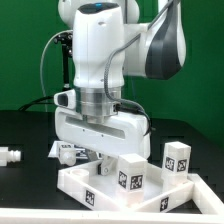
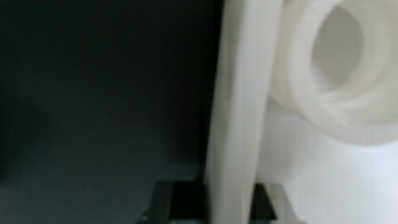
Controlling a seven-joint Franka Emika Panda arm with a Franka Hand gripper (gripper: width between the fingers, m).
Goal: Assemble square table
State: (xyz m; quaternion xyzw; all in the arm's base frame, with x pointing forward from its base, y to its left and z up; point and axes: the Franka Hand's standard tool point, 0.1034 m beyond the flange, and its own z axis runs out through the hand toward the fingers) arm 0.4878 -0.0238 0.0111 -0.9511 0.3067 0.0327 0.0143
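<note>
your end effector [image 1: 102,158] is down on the square tabletop [image 1: 75,181], at the panel's far edge as the exterior view sees it. the wrist view shows its two dark fingers [image 2: 178,203] on either side of the tabletop's thin upright rim [image 2: 240,100], so read it as closed and gripping that rim. just beside the rim, on the panel's inner side, you can make out one round raised corner socket [image 2: 347,70]. the tabletop lies flat on the dark desk [image 1: 30,195], low and toward the exterior view's right. two tagged legs stand upright on it: one [image 1: 131,171] just beside the end effector, the other [image 1: 178,160] at the corner farther to the exterior view's right. a small white part [image 1: 10,155] lies on the desk well apart, at the exterior view's left.
</note>
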